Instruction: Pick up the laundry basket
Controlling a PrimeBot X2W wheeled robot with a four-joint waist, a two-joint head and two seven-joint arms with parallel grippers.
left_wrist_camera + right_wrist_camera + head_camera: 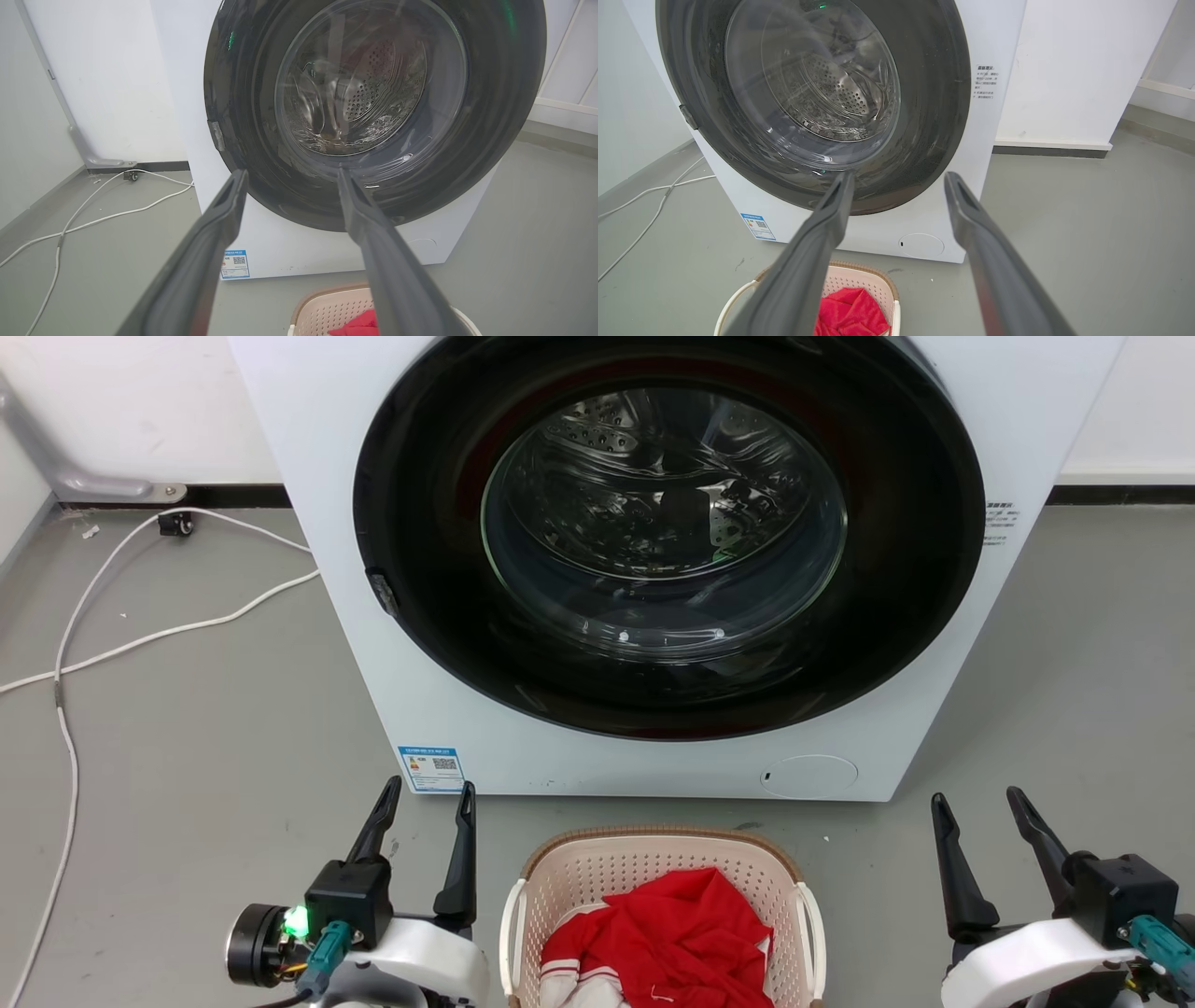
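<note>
Head view: my left gripper (428,788) stands at the lower left of the frame and my right gripper (975,795) at the lower right, fingers pointing up the frame. Both are spread wide with a clear gap between the fingers, and neither has hold of anything. In each wrist view, washer front and floor show between the pair. The laundry basket (597,877) sits at bottom centre on the grey floor (187,756), between the two grippers, its near part cut off by the bottom edge. Neither gripper touches it. My left one is near its left white handle (511,917); my right one stands farther from the right handle (814,919). The basket has cream perforated walls, with a brown woven-look rim along the far side. Inside is a heaped red garment (681,933) with white trim. Just beyond the basket, across the upper centre, is a white front-loading washer (280,420), its steel drum visible through the dark-ringed round glass door (663,523). A blue label (430,768) sits at the lower left corner of its front. A white cable (140,639) trails over the floor at the left of the frame.
</note>
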